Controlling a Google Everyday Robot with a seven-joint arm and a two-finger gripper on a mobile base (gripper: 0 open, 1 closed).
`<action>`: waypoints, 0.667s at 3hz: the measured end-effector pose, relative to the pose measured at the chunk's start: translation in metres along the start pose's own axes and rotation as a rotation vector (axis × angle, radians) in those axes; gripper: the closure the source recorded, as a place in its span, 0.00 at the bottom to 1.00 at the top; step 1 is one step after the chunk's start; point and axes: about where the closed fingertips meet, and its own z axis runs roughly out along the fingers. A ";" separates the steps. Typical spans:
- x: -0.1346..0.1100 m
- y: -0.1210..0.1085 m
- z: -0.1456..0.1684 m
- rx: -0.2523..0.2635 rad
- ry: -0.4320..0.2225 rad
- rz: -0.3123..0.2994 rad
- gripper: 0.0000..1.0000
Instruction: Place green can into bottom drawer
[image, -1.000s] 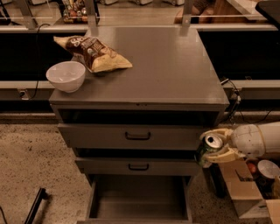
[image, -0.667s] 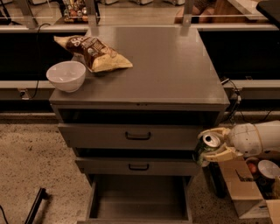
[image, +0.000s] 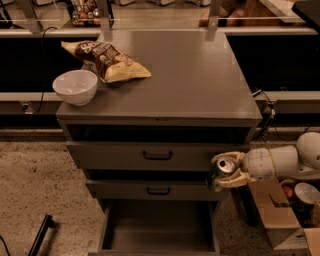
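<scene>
The gripper (image: 220, 173) reaches in from the right on a white arm (image: 280, 161), its pale fingers (image: 234, 179) pinching the can (image: 223, 166) from both sides. The can is held off the ground and tilted, its silver top and pull tab facing up toward the camera. It shows against the right edge of the cabinet, level with the gap between the top drawer (image: 125, 156) and middle drawer (image: 120, 190), both closed. The bottom drawer (image: 155, 227) is pulled out below and to the left of the can, its flat grey inside showing. On the tabletop (image: 195, 80) a white bowl (image: 75, 86) sits at the front left corner, with a chip bag (image: 106, 61) just behind it. A cardboard box (image: 278, 220) stands on the floor under the arm.
</scene>
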 end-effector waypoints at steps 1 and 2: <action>0.030 0.000 0.009 0.013 -0.004 0.032 1.00; 0.076 0.014 0.016 0.069 0.067 0.050 1.00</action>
